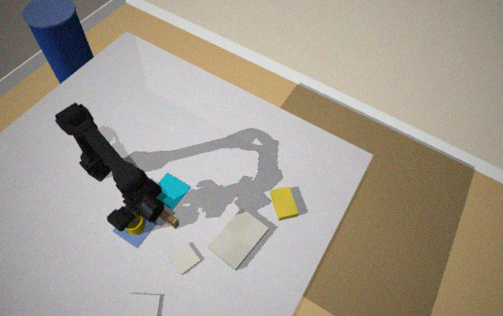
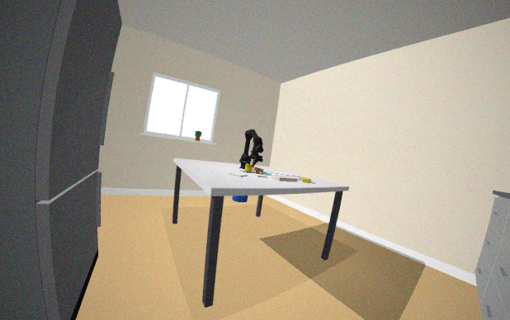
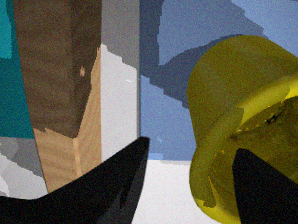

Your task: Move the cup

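Round yellow cup upright on flat square blue pad (image 1: 137, 241) (image 3: 175, 120), right of black two-fingered gripper's (image 3: 191, 150) centreline in wrist view; fingers spread, nothing pinched; likely needs shift cupward.

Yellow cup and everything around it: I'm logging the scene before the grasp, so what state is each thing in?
Yellow cup: upright, on the blue pad, not gripped.
Gripper: open, one finger over the cup's mouth.
Blue pad: flat, partly covered by the cup.
Cyan pad: flat, no cup on it.
Wooden bar: lying between the pads.
Marbles: cannot tell.
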Available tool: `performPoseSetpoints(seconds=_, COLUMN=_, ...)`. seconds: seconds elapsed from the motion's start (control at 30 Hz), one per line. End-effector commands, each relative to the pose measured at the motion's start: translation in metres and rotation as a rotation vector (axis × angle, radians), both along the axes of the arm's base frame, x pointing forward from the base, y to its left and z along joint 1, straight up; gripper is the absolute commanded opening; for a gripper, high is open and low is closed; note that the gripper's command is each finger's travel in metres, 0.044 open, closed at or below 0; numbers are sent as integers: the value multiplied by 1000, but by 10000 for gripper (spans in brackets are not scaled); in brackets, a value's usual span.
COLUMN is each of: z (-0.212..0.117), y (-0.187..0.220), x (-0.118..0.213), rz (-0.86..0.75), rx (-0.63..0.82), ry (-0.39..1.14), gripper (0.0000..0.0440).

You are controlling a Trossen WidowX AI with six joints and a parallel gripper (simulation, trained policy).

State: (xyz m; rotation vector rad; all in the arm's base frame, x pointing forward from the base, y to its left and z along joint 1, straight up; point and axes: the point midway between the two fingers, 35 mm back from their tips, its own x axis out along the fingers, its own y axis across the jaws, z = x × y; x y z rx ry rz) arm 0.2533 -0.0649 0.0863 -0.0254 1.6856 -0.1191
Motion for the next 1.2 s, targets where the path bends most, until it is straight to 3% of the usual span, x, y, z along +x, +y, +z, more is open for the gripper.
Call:
performPoseSetpoints(seconds=0.0, z=-11, y=-2, x=-1, rz=30, rx=6, ry=13, gripper=187)
performPoseSetpoints(seconds=0.13, z=-21, y=-3, x=-2, rz=78, rx=21, ry=16, gripper=173)
performPoseSetpoints(seconds=0.37, z=-23, y=-5, x=-2, rz=168, rx=30, ry=21, gripper=16)
performPoseSetpoints(seconds=1.17, z=28, y=17, x=17, rz=324, rx=45, ry=-73, gripper=40)
